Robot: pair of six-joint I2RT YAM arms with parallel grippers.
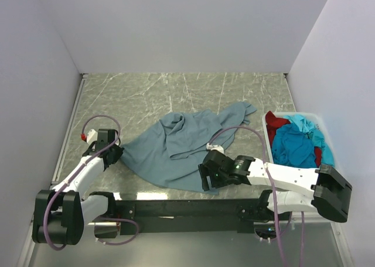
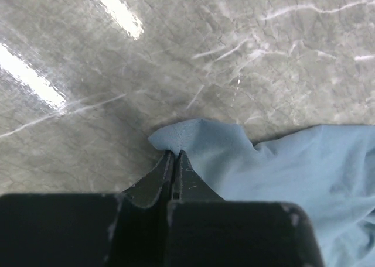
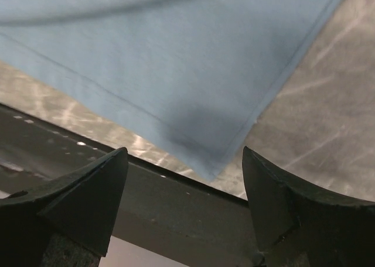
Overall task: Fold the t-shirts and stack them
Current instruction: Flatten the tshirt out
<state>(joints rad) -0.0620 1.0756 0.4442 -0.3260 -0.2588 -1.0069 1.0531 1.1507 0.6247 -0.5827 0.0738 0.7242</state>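
Note:
A grey-blue t-shirt lies crumpled on the marble table. My left gripper is shut on the shirt's left corner, pinched between the fingertips. My right gripper is open and hovers over the shirt's near corner by the table's front edge, not touching it. A turquoise-blue t-shirt and a dark red t-shirt lie bunched in the white bin at the right.
The black mounting rail runs along the table's near edge, and it also shows in the right wrist view. White walls close in the left, back and right. Bare marble lies behind the shirt.

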